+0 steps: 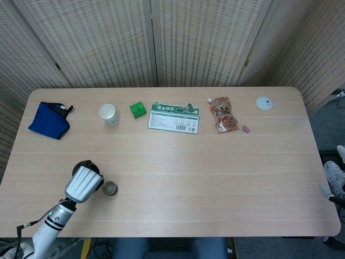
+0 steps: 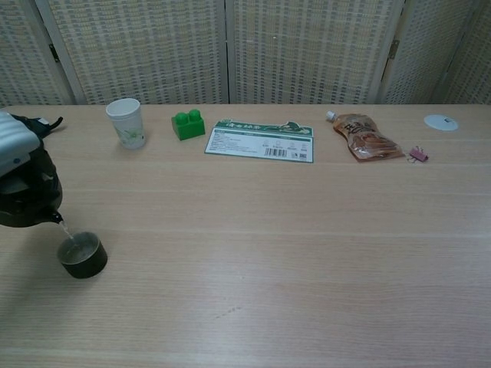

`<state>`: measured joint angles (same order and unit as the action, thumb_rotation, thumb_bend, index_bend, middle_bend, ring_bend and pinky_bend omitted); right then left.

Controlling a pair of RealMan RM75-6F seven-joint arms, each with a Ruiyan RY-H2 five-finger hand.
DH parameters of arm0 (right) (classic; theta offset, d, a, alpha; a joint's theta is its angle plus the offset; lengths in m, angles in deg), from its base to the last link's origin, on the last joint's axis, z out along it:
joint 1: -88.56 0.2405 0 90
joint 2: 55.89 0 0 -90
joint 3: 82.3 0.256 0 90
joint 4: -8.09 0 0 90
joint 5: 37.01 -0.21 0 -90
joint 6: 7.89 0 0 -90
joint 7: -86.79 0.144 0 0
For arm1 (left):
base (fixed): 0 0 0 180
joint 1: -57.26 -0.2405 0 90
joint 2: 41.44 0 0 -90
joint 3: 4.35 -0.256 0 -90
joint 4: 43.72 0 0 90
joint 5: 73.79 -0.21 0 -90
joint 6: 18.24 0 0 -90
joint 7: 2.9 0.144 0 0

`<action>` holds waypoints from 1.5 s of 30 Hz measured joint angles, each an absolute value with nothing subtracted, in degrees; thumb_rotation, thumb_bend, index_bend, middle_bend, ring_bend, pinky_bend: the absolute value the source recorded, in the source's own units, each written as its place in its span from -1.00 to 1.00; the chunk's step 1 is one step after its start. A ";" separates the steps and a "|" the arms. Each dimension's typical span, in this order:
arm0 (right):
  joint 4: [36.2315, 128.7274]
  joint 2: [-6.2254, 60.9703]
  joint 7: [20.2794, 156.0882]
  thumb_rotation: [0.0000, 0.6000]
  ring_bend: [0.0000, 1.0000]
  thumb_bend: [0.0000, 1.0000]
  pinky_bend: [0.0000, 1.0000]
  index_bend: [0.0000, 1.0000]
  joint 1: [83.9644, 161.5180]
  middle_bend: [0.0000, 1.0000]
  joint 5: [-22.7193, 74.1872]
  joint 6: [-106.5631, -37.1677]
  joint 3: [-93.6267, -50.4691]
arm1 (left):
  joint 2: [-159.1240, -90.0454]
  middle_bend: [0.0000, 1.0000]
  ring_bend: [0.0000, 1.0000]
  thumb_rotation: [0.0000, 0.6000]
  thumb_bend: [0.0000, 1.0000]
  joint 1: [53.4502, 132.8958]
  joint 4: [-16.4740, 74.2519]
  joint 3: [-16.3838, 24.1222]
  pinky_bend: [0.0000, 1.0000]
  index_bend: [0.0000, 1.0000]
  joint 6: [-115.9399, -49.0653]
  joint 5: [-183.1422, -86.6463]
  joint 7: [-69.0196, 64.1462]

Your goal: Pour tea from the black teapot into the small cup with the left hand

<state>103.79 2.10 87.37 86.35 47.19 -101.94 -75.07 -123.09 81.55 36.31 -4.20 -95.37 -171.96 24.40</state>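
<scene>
A: In the head view, what holds something?

B: The left hand (image 1: 83,183) sits over the black teapot (image 1: 90,167) near the left front of the table (image 1: 215,178). The hand hides its own fingers, so I cannot tell how they lie. The small cup (image 1: 110,188) is just right of the teapot, with something pale in it.

A: What else is there?

B: A white paper cup (image 1: 108,114) stands far back. I cannot see inside it. A blue cloth (image 1: 49,120), a green block (image 1: 138,110), a green card (image 1: 174,117), a brown pouch (image 1: 222,114) and a white disc (image 1: 264,102) lie along the far side. The middle and the right are bare wood. The cup is close to the near edge.

A: And the chest view?

B: The left hand (image 2: 15,142) is on top of the black teapot (image 2: 29,195) at the left edge. The teapot is tipped, and a thin stream runs from its spout into the small cup (image 2: 83,256). The cup is dark, with tea in it. The paper cup (image 2: 126,123) stands upright, far behind. I do not see the right hand.
</scene>
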 measured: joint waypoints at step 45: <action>103.30 2.13 88.01 1.00 -1.00 -0.72 -1.00 -0.86 86.01 -0.84 46.70 -102.19 -74.91 | -121.11 1.00 0.97 -0.25 -0.45 83.14 40.98 7.13 -0.06 1.00 -81.40 -144.52 -14.09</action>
